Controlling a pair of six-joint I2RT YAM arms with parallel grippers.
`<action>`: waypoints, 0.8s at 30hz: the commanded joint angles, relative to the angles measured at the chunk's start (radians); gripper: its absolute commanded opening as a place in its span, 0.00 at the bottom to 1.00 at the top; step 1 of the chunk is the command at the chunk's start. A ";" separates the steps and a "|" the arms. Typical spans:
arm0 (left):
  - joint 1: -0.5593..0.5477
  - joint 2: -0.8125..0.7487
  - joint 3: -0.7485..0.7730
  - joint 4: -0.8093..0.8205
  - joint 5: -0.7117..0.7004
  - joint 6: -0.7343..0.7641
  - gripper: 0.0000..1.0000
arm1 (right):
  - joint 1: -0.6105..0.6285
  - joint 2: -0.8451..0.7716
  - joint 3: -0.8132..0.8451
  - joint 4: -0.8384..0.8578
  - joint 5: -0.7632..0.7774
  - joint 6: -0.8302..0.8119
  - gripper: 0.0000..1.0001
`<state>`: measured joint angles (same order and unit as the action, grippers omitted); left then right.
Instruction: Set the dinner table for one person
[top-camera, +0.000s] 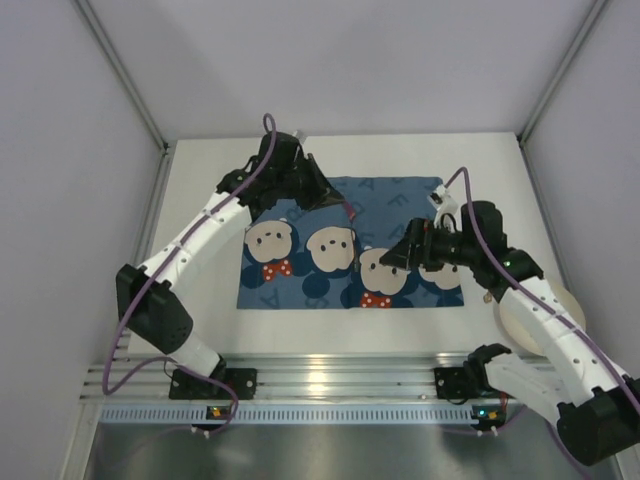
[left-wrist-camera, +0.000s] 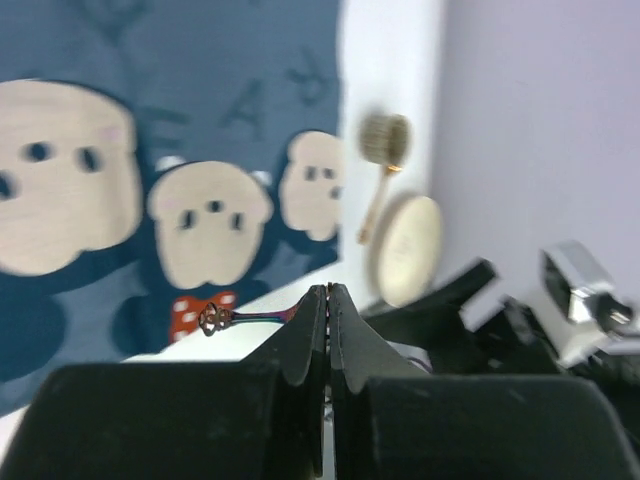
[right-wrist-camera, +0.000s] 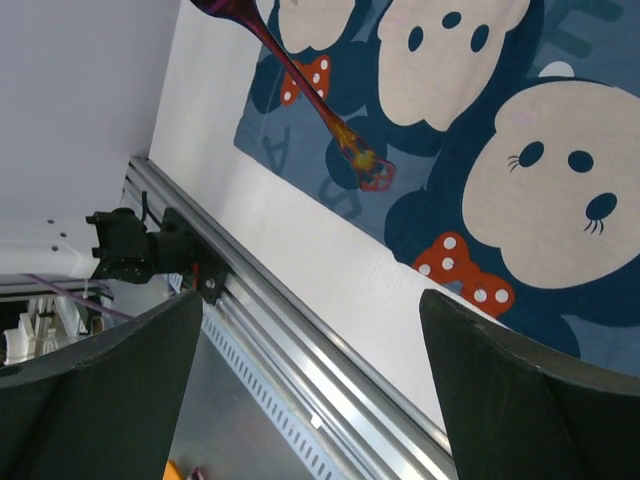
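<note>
**A:** Where is the table (top-camera: 330, 330)?

**B:** Flat and white beneath both arms, with a blue mat (top-camera: 400, 195) across its middle. It looks rigid and heavy: something to set things on, not to grasp.

**A:** And the pincers?

**B:** The left gripper (left-wrist-camera: 328, 292) pinches a thin iridescent utensil (left-wrist-camera: 250, 317) by its head end, above the mat. The utensil is probably light, stiff and slick, best held mid-handle. The right gripper (right-wrist-camera: 310, 300) hangs spread wide and empty over the mat's right side.

We noted white dinner table (top-camera: 330, 333); blue cartoon-print placemat (top-camera: 395, 200) lay flat across its middle; pale round plate (left-wrist-camera: 408, 248) sat on bare top right of mat; gold-handled utensil (left-wrist-camera: 385, 140) just beside plate, kind unclear.
</note>
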<state>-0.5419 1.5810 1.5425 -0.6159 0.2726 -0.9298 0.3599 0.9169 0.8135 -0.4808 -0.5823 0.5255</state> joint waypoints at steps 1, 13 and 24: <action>0.003 0.022 -0.031 0.353 0.273 -0.136 0.00 | 0.017 0.039 0.052 0.102 -0.019 -0.004 0.90; 0.003 0.005 -0.137 0.680 0.548 -0.294 0.00 | 0.022 0.080 0.081 0.107 0.007 -0.050 0.90; 0.003 -0.021 -0.208 0.734 0.567 -0.314 0.00 | 0.022 0.050 0.070 0.107 -0.005 -0.035 0.23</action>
<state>-0.5419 1.6127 1.3445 0.0227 0.8028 -1.2137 0.3668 0.9955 0.8471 -0.4107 -0.5797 0.4908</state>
